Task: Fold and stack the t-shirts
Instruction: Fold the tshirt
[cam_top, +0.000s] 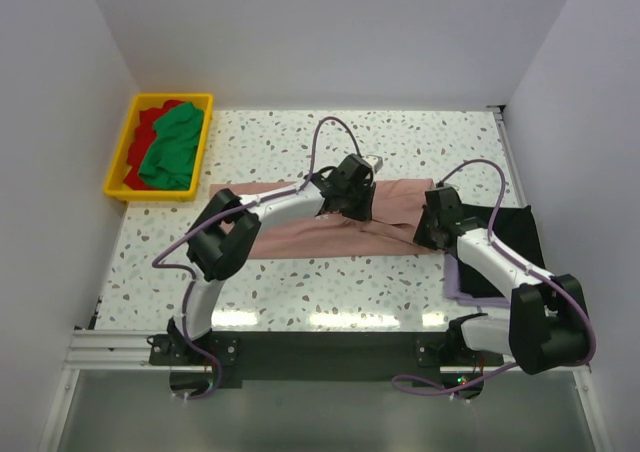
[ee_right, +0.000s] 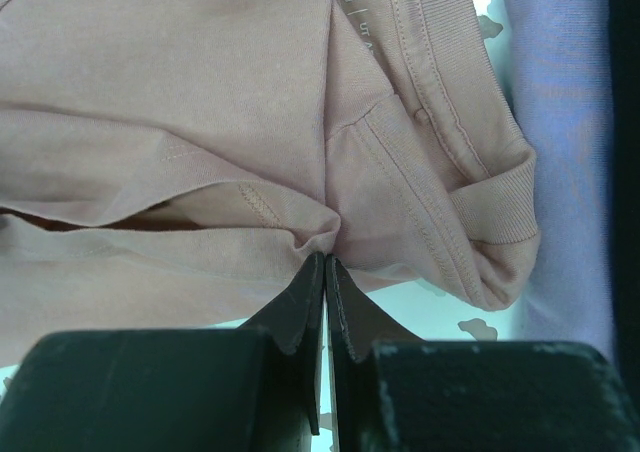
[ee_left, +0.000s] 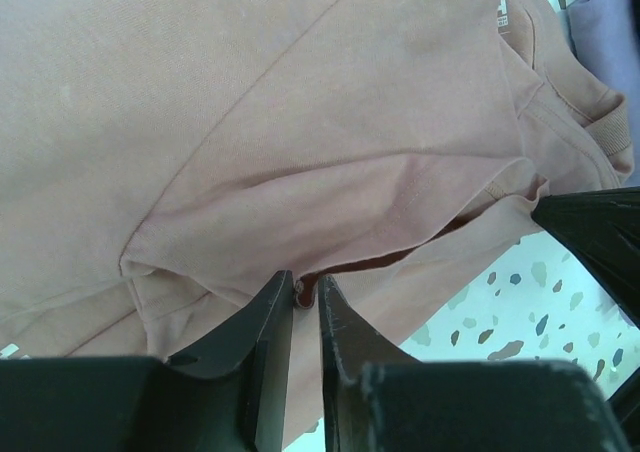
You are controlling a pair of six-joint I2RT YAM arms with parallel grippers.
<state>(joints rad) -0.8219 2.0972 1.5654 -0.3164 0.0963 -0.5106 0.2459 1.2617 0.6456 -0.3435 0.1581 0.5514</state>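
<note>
Right end effector pinched tight on pink t-shirt (cam_top: 300, 240), left one still closing on it

Across the middle of the speckled terrazzo table (cam_top: 300, 282), spread lengthwise, a dusty-pink t-shirt (cam_top: 395, 200). At the far left corner, a yellow bin (cam_top: 120, 147). At the right edge, a black t-shirt (cam_top: 520, 237), with a lavender t-shirt (cam_top: 462, 290) showing at its near left side.

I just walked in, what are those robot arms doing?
Two robot arms are folding a dusty-pink t-shirt on the table. The left gripper is closing on its cloth and the right gripper pinches it. A green shirt and a red shirt sit in a yellow bin; a black shirt and a lavender shirt lie at the right.
</note>
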